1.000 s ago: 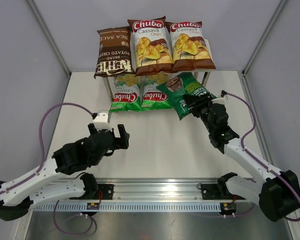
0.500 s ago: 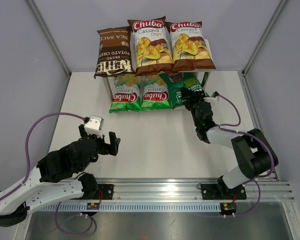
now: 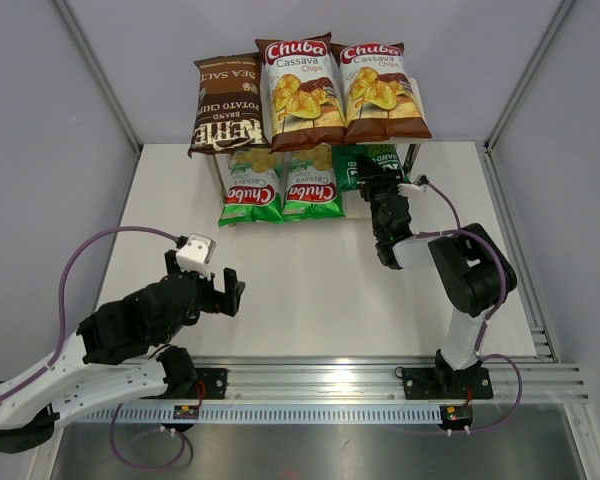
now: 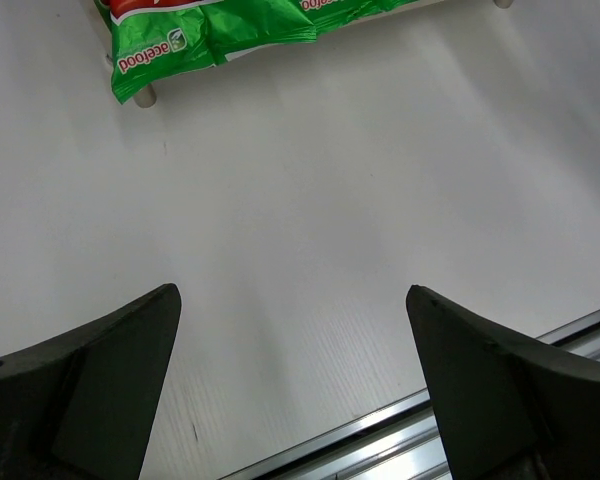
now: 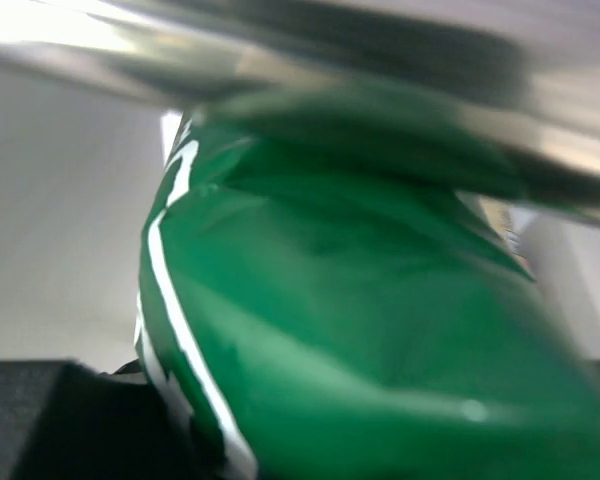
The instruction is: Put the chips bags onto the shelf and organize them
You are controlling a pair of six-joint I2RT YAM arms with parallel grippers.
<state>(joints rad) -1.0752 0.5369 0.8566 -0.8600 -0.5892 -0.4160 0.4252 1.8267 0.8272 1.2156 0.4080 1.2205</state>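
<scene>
The right pincer [image 3: 380,192] is closed on the near edge of the dark green bag [image 3: 368,160], and in the right wrist view that bag [image 5: 360,330] fills the space between the dark fingers, with blurred shiny metal seen just above it. The bag is lodged in the right-hand slot of the lower tier of the shelf [image 3: 412,157], mostly tucked under the upper board. Just beside it on the same tier are laid the middle light green bag [image 3: 312,186] and, at the left end, the left light green bag [image 3: 250,188], both poking out over the front edge. On the upper tier three bags are set side by side: the dark brown Kettle bag [image 3: 223,103] at the left, the middle Cassava bag [image 3: 300,90] and the right Cassava bag [image 3: 380,88]. The left pincer [image 3: 225,290] is held high over the bench [image 3: 310,270], well apart from the shelf; its fingers [image 4: 100,370] are spread wide and nothing is gripped between them. In the left wrist view a corner of a light green bag is seen above the pale bench.
</scene>
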